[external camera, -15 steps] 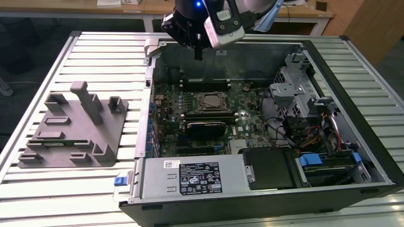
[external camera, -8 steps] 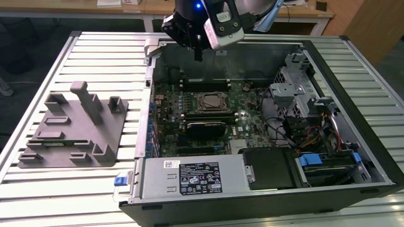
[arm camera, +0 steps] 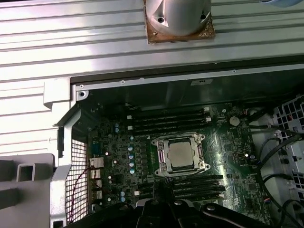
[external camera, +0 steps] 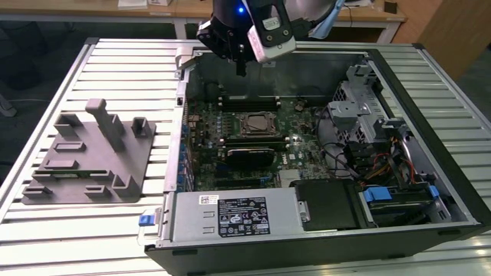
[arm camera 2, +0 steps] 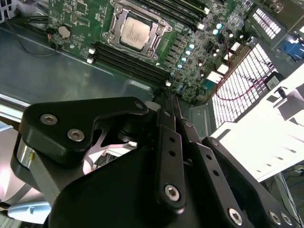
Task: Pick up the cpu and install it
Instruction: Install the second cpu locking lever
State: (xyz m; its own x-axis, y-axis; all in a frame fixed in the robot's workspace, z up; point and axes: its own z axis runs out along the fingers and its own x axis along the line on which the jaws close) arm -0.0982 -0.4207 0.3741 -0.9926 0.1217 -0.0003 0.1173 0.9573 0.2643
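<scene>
Cpu (arm camera: 180,154) appears already seated in the motherboard socket (arm camera: 160,156); my jaws, pressed together and holding nothing, hover above the open case (external camera: 429,75). Securing it seemingly remains.

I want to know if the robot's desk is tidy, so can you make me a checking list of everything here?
Surface: ribbed metal table, the open computer case lying on it.
Job's things: the cpu sits in its socket on the green board, also in the second wrist view and the exterior view.
Clutter: grey plastic tray with upright blocks, on the exterior view's left of the case.
Claw: the claw hangs above the case's far edge, fingers together, holding nothing.
Cables: coloured wires bundled on the exterior view's right inside the case; a thin red wire near the perforated wall.
Surroundings: wooden desks behind the table.
</scene>
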